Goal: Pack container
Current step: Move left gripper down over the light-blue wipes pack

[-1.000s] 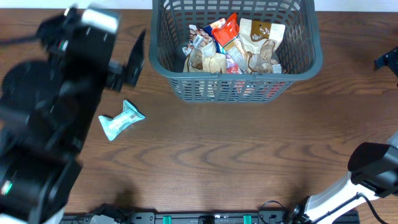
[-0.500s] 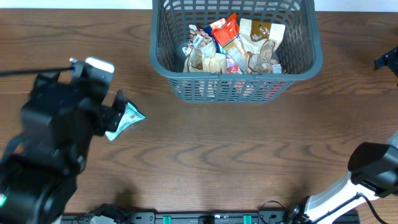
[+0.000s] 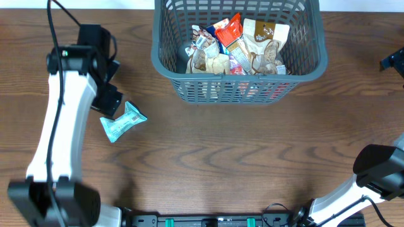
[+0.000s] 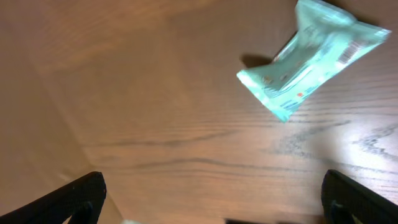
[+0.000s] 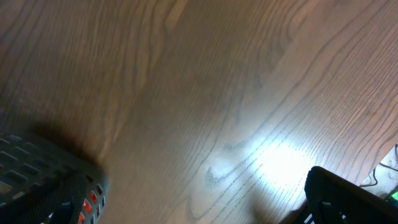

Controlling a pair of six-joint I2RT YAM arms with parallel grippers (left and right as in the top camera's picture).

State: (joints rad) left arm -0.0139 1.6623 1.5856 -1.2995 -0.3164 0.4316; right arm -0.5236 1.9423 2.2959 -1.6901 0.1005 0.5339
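Note:
The container (image 3: 238,73), a dark grey-green lattice basket, stands at the back centre with several snack packets (image 3: 240,44) inside. One light teal packet (image 3: 123,121) lies on the table to its left; it shows at the upper right in the left wrist view (image 4: 311,59). My left gripper (image 3: 108,101) hovers just up-left of that packet, open (image 4: 211,208), with bare wood between its fingers (image 4: 71,199). My right gripper (image 3: 394,62) sits at the right edge, open (image 5: 205,214), with one finger (image 5: 348,199) showing and nothing held. A corner of the container (image 5: 43,186) fills that view's lower left.
The wooden table (image 3: 240,151) spreads in front of the basket. The right arm's base (image 3: 379,170) stands at the front right. The left arm's white link (image 3: 60,132) runs along the left side.
The left arm has swung down from high near the camera, passed over the teal packet and now sits just up-left of it. The packet and the right arm have not moved.

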